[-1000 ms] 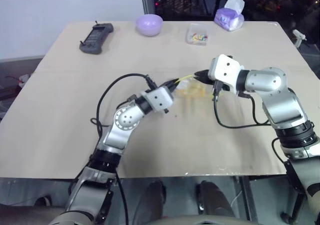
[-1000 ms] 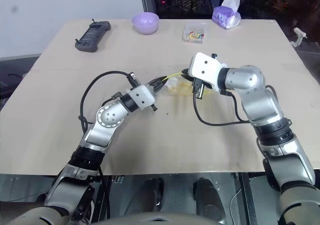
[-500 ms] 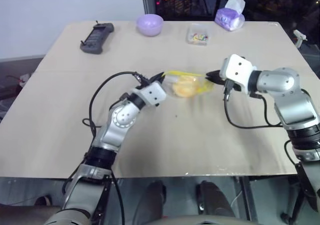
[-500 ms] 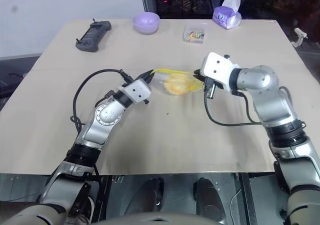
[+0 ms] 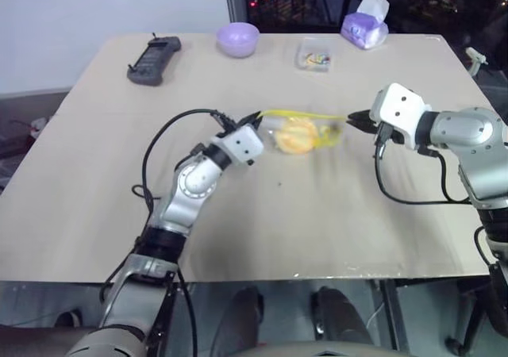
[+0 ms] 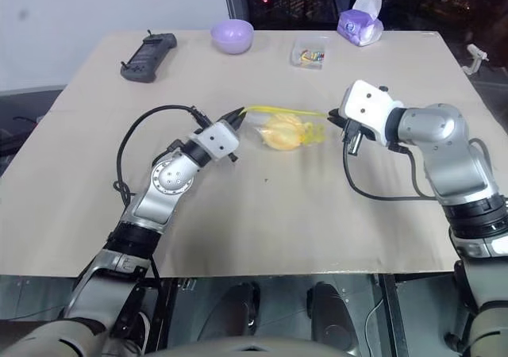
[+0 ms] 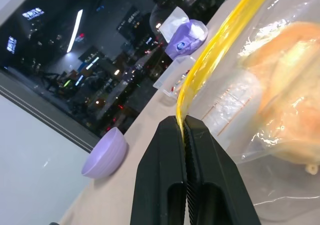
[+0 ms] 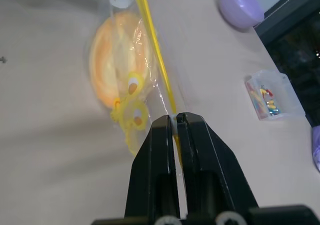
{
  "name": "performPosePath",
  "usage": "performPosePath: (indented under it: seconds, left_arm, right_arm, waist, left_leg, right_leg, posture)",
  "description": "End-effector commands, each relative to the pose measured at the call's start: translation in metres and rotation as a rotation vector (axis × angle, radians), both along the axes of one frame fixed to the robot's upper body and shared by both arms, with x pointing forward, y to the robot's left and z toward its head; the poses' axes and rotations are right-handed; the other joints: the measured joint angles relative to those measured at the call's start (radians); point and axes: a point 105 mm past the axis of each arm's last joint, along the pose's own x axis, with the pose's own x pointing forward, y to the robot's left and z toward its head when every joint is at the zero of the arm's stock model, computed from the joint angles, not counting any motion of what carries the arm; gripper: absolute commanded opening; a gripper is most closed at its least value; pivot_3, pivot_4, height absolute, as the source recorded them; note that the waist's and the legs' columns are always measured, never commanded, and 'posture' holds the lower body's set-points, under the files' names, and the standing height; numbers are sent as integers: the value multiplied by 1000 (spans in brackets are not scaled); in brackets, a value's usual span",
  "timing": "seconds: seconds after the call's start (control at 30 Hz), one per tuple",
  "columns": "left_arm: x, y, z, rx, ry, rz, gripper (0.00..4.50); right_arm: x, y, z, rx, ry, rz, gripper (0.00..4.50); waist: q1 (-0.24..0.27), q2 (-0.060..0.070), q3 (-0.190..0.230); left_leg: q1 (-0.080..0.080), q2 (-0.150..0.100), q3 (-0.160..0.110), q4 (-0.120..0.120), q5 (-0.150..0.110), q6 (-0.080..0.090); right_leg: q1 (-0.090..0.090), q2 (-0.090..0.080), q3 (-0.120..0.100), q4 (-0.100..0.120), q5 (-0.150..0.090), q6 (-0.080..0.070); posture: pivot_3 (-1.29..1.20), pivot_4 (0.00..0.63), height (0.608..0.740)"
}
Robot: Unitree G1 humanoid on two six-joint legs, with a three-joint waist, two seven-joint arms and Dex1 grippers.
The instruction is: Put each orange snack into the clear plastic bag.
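The left gripper (image 5: 258, 118) and right gripper (image 5: 350, 120) each have jaws clamped on the crinkly clear plastic bag (image 5: 305, 132), stretched mid-surface, with the round orange snack (image 5: 294, 136) inside.

Tan table (image 5: 95, 174) bears remote (image 5: 152, 59), bowl (image 5: 238, 38), box (image 5: 313, 55).

Both arms reach forward over the counter (image 5: 95, 174), bent so that their grippers face each other. The left gripper (image 5: 255, 120) points forward and toward the right, slightly raised, its two black fingers (image 7: 162, 175) pressed together on the yellow seal strip at one end of the clear plastic bag (image 5: 302, 133). The right gripper (image 5: 353, 120) points toward the left, tilted a little downward, its fingers (image 8: 155, 165) likewise clamped on the strip at the bag's other end. The bag hangs between them.
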Motion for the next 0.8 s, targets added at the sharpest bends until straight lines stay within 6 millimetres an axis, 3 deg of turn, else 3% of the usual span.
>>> performPosePath:
  seconds: [0.03, 0.13, 0.23, 0.4, 0.53, 0.63, 0.7, 0.8]
  left_arm:
    - [14, 3, 33, -48, -93, 24, 0]
    - [27, 1, 70, -97, -193, 49, 0]
    - [28, 0, 99, -136, -273, 26, 0]
    - [18, 2, 97, -146, -282, -23, 0]
    - [-10, 2, 60, -98, -186, -106, 0]
    - [-47, 7, 24, -122, -52, -144, 0]
    - [-67, 8, -15, -99, 91, -157, 642]
    - [-81, 15, -40, -131, 234, -142, 1658]
  right_arm:
    - [22, -12, 29, 7, -162, -88, 55]
    - [42, -14, 56, 57, -302, -153, 55]
    - [42, -11, 80, 119, -386, -134, 55]
    - [28, -7, 72, 118, -329, -59, 55]
    - [-3, -3, 29, 68, -112, 38, 55]
    - [-30, -2, -14, 57, 83, 61, 55]
    - [-43, -1, -41, 82, 204, 48, 706]
    - [-52, -4, -56, 83, 240, 0, 1731]
  waist:
    - [0, 0, 0]
    - [-1, 0, 0]
    - [-2, 0, 0]
    - [-4, 0, 0]
    - [-4, 0, 0]
    - [-6, 1, 0]
    - [-5, 1, -1]
    - [1, 1, 0]
  left_leg:
    - [0, 0, 0, 0, 0, 0]
    - [0, 0, 0, 0, 0, 0]
    - [-2, 0, 0, -2, 2, -4]
    - [-3, 0, 2, -8, 3, -4]
    - [-4, 0, 2, -11, 3, -4]
    - [-6, 0, 2, -13, 3, -4]
    - [-6, 1, 2, -13, 3, -4]
    - [-4, 1, 2, -10, 0, 0]
  right_leg:
    - [0, 0, 0, 0, 0, 0]
    - [0, 0, 0, 0, 0, 0]
    - [-2, 0, 0, -2, 0, 0]
    - [-2, -1, 1, -13, 0, 0]
    - [-2, -1, 1, -15, 0, 0]
    - [-4, -3, 1, -15, 0, 0]
    - [-4, -2, 2, -15, 0, 0]
    - [-4, -2, 1, -12, 0, 0]
  posture:
    - [0, 150, 740]
    - [0, 150, 740]
    - [0, 150, 740]
    - [0, 150, 740]
    - [0, 150, 740]
    - [0, 150, 740]
    - [0, 150, 740]
    - [0, 150, 740]
